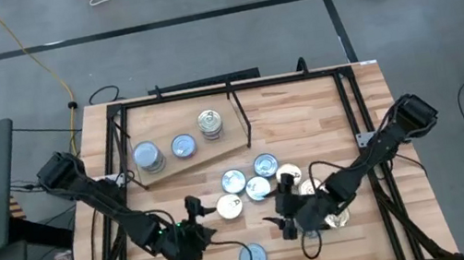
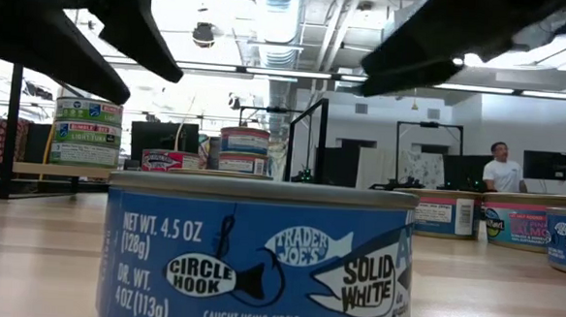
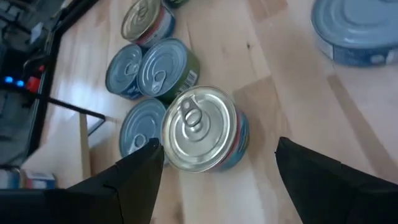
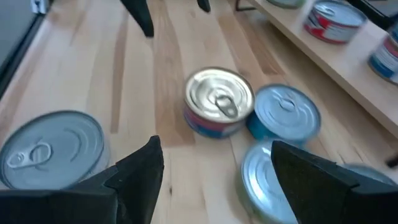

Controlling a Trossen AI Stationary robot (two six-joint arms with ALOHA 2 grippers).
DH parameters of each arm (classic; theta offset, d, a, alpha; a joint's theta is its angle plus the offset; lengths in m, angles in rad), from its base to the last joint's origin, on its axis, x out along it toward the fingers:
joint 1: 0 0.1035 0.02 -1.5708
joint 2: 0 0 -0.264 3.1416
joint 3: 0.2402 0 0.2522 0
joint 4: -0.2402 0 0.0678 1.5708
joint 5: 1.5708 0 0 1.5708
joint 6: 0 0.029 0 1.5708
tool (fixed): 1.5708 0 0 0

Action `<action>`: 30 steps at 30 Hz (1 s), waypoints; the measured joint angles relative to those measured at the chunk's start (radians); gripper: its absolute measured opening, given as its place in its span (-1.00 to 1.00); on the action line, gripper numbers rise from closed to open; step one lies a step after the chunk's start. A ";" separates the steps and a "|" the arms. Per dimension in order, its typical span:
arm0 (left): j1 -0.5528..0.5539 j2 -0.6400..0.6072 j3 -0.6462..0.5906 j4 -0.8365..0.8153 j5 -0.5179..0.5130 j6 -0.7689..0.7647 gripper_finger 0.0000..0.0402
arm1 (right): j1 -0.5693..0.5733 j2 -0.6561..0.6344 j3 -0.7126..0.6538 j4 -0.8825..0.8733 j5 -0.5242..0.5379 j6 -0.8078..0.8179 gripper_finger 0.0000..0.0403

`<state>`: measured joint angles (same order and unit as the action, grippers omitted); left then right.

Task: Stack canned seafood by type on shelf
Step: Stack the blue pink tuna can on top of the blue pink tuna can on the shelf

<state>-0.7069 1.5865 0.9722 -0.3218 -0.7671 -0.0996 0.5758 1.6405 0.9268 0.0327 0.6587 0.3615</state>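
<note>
Several flat round tins lie loose on the tabletop. A pale-lidded tin (image 1: pixel 229 207) sits between my two grippers, beside blue-labelled, silver-lidded tins (image 1: pixel 234 181) (image 1: pixel 258 188). The left wrist view shows this tin (image 3: pixel 199 127) just ahead of my open left gripper (image 3: pixel 217 171) (image 1: pixel 199 217), not between its fingers. My right gripper (image 4: pixel 224 171) (image 1: pixel 279 211) is open too and faces the same tin (image 4: pixel 219 99) from the table's right. The plywood shelf (image 1: pixel 173 169) carries two tin stacks (image 1: pixel 147 155) (image 1: pixel 183 145) (image 1: pixel 209 122) and a single tin.
A lone blue tin (image 1: pixel 252 257) (image 2: pixel 259 254) stands near the table's near edge. More tins (image 1: pixel 265 164) (image 1: pixel 289 175) lie behind the cluster, others (image 1: pixel 334 216) under my right arm. A black rod frame (image 1: pixel 238 110) rises around the shelf. A person (image 2: pixel 501 170) stands in the room beyond.
</note>
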 joint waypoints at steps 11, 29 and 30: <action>0.073 0.137 0.000 0.163 -0.067 -0.151 0.47 | -0.069 0.000 0.000 0.051 -0.060 -0.099 0.61; 0.030 0.181 0.001 0.155 -0.204 -0.042 0.47 | -0.052 0.000 0.001 0.035 -0.062 -0.075 0.61; 0.029 0.181 0.001 0.155 -0.225 -0.023 0.47 | -0.052 0.000 0.001 0.035 -0.062 -0.074 0.61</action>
<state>-0.6779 1.7672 0.9730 -0.1673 -0.9925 -0.1225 0.5236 1.6405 0.9279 0.0681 0.5968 0.2871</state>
